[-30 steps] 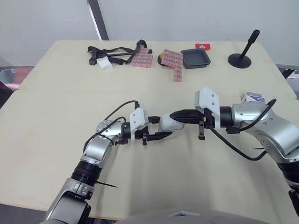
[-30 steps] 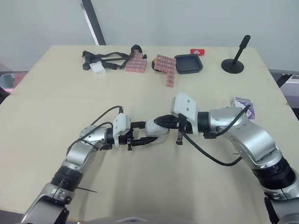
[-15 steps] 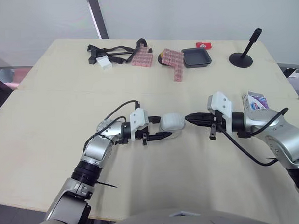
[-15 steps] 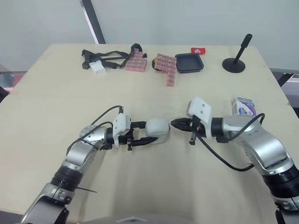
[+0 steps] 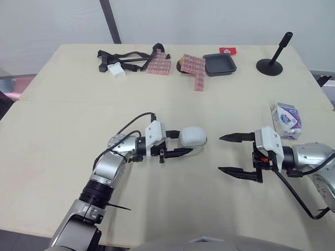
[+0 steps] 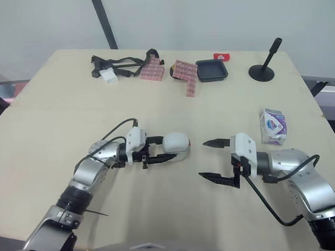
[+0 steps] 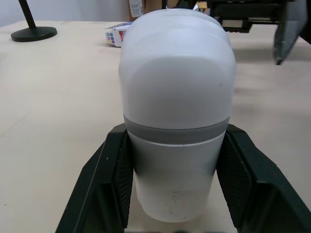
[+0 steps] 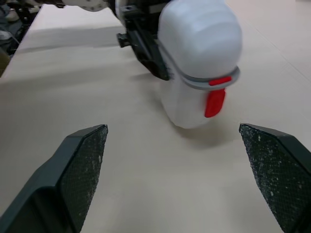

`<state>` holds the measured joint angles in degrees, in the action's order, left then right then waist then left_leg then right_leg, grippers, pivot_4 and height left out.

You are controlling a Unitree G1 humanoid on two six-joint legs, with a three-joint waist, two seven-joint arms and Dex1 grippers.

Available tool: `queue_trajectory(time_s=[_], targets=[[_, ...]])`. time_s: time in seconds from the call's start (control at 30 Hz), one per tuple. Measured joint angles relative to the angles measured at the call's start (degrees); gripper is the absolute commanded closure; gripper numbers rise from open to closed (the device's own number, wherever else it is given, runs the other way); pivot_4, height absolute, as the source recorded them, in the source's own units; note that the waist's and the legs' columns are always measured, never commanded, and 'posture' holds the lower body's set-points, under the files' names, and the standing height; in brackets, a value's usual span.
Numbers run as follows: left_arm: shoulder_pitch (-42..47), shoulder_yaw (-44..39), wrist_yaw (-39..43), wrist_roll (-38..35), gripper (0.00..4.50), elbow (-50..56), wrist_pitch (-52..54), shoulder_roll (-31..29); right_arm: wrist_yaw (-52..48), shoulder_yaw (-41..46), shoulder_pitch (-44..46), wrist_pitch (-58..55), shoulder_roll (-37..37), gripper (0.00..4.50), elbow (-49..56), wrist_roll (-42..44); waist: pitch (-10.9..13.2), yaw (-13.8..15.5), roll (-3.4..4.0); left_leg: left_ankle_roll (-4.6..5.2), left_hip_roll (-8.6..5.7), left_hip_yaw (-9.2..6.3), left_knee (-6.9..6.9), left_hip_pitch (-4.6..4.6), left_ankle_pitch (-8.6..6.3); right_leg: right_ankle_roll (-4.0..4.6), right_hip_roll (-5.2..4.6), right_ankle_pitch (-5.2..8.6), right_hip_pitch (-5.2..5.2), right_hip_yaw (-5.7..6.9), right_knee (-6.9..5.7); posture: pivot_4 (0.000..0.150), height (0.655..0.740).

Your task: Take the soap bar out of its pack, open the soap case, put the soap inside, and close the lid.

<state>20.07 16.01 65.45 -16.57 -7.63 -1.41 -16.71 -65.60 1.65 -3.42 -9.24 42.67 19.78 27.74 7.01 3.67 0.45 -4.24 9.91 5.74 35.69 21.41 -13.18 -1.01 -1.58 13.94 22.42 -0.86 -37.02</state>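
One white soap case (image 8: 199, 53) shows a grey seam (image 7: 175, 136) and red latch (image 8: 215, 102).

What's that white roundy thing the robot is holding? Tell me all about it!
It's the soap case: white, smooth, rounded plastic, with a grey band where lid meets base and a red latch at one end. The lid is shut. The left tool clamps it between two black fingers, and it seems to be held just above the table.
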Motion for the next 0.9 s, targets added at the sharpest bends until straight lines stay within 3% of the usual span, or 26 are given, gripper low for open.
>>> queue_trajectory(time_s=[0.13,0.43,0.6,0.73,0.9], targets=[[0.01,-0.92,-0.11,-2.98,2.59,2.39,6.46,-1.16,-0.83,0.00,-0.41,2.42,0.00,0.01,-0.84,-0.46,0.00,-0.16,0.00,0.03,0.00,0.00,0.00,0.01,0.00,0.01,0.00,0.00,0.04,0.00,-0.04,0.150,0.7374],[1.30,-5.18,-4.34,-21.12,2.59,12.18,47.65,-8.30,0.17,0.00,-1.46,4.67,-0.60,0.01,-1.44,-1.23,0.00,-0.48,0.01,0.04,-0.01,0.01,0.01,0.03,0.01,0.29,-0.01,0.17,0.14,-0.01,-0.09,0.150,0.7374],[2.31,-8.65,-9.99,-30.55,2.59,13.13,67.21,-8.54,0.89,-0.08,-1.43,4.86,-1.50,0.01,-2.02,-1.66,0.00,-0.49,0.01,0.03,-0.04,0.02,0.01,0.06,0.01,0.31,-0.01,0.18,0.14,-0.01,-0.07,0.150,0.7374],[4.95,-9.38,-13.45,-33.80,2.59,11.71,78.46,-8.28,2.31,-0.01,-0.97,4.12,-2.46,0.01,-2.69,-1.59,0.00,-0.45,0.01,0.01,-0.10,0.02,0.01,0.05,0.03,0.28,-0.03,0.16,0.11,-0.02,-0.05,0.150,0.7374],[8.71,-12.62,-20.15,-33.27,2.59,3.22,86.34,-3.40,2.48,-0.02,-0.67,2.29,-2.83,0.01,-2.45,0.03,0.01,-0.40,0.00,-0.02,-0.29,-0.02,0.02,0.07,0.06,0.06,-0.06,0.03,0.02,-0.01,0.04,0.150,0.7374]])
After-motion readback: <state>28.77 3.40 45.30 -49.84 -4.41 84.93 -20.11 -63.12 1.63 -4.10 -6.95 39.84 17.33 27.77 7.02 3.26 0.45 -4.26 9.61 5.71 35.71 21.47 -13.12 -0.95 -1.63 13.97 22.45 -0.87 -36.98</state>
